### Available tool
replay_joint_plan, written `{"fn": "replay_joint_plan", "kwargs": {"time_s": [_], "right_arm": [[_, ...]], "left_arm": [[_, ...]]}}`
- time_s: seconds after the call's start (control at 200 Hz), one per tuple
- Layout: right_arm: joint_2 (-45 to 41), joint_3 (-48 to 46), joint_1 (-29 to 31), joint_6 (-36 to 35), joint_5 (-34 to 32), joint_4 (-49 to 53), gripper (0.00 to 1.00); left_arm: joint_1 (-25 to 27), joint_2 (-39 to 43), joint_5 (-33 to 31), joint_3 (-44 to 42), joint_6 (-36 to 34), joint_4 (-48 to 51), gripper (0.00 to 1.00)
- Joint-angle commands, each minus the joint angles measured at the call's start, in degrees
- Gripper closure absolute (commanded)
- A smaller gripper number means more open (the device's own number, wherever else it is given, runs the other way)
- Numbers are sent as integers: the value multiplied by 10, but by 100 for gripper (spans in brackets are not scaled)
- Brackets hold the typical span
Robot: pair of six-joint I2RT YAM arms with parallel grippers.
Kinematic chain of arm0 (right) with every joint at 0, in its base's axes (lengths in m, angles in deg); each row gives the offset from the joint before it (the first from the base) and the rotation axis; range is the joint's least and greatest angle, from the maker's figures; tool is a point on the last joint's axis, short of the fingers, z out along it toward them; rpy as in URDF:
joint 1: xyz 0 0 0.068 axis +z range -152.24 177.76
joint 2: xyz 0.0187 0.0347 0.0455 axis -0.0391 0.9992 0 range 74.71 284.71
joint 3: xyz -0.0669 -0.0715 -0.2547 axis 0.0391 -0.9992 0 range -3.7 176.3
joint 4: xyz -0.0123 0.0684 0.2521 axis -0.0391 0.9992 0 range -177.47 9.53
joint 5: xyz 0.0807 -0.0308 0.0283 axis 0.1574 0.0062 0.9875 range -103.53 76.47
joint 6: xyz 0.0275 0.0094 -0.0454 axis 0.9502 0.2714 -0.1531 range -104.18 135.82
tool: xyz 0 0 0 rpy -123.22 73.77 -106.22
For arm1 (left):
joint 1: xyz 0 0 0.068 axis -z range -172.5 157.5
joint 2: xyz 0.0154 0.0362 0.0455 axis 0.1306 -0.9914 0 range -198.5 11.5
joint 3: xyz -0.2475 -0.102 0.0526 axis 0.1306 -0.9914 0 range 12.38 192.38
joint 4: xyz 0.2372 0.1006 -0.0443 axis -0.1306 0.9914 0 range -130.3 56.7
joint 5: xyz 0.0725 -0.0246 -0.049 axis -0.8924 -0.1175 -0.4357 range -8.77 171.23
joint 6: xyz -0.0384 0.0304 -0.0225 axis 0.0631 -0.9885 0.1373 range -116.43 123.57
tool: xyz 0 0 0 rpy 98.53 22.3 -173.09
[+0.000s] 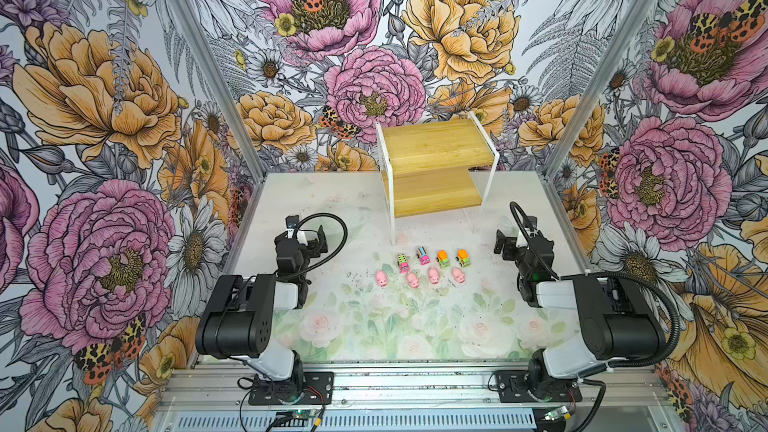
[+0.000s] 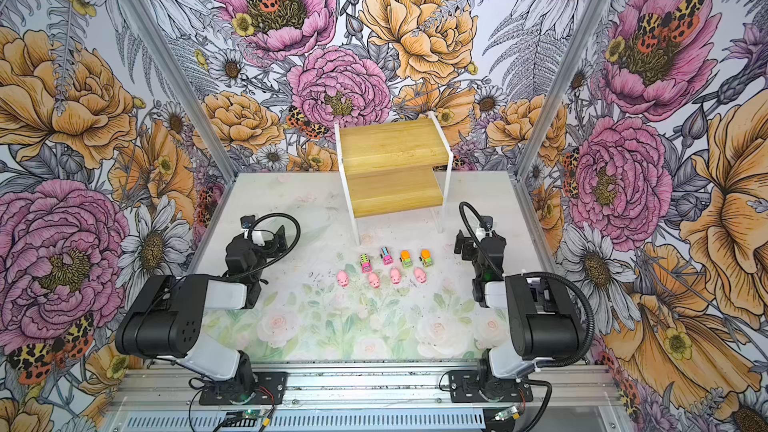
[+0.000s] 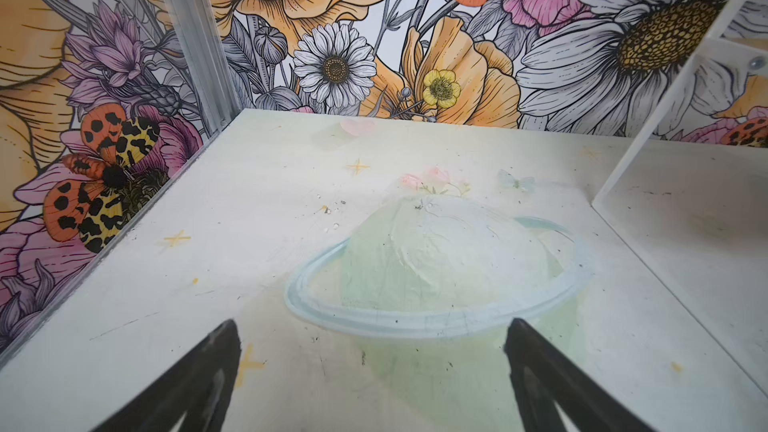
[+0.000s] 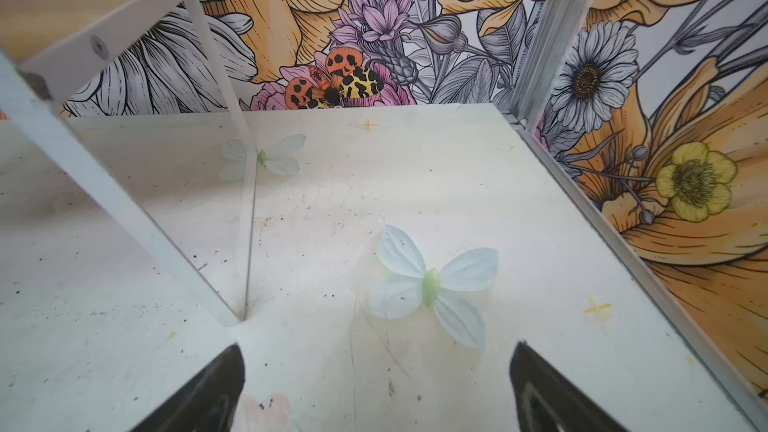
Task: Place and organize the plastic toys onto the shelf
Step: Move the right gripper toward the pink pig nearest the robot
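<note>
Step in hand: nothing is being carried yet; all eight plastic toys are sitting on the table (image 1: 332,209) in two rows, in front of the shelf (image 1: 432,168), whose two boards are bare.
Toys: the pink trucks (image 1: 402,262), (image 1: 422,255) and green trucks (image 1: 443,258), (image 1: 463,258) are forming the row nearer the shelf; the four pigs (image 1: 382,278), (image 1: 412,280), (image 1: 433,275), (image 1: 458,274) are lying just in front of them.
Left hand (image 1: 309,238): hovering left of the toys, jaws standing apart, gripping nothing.
Right hand (image 1: 505,245): hovering right of the toys, jaws spread wide, also holding nothing.
Next move: likely one hand is swinging inward over the nearest toy and lowering to pinch something tiny.
Edges: the shelf's white front legs (image 4: 124,218) are standing near the right hand.
Room: open table is lying on both sides of the rows.
</note>
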Motion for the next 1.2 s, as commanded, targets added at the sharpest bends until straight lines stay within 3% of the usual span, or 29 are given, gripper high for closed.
{"fn": "replay_joint_plan", "kwargs": {"time_s": [0.0,0.766,0.931,1.076,1.196], "right_arm": [[1,10,4,-3,-7,-17,1],[1,10,3,-2,-4,-17,1],[-4,8,3,-5,-3,-21,8],[-65,38,4,-8,9,84,9],[-118,78,4,-3,48,204,12]], "left_arm": [[-1,8,-5,3,-5,-5,1],[3,8,-6,-2,-11,-14,1],[5,9,-9,-3,-13,-16,1],[16,36,-30,6,-21,19,1],[34,103,-43,38,-36,133,1]]}}
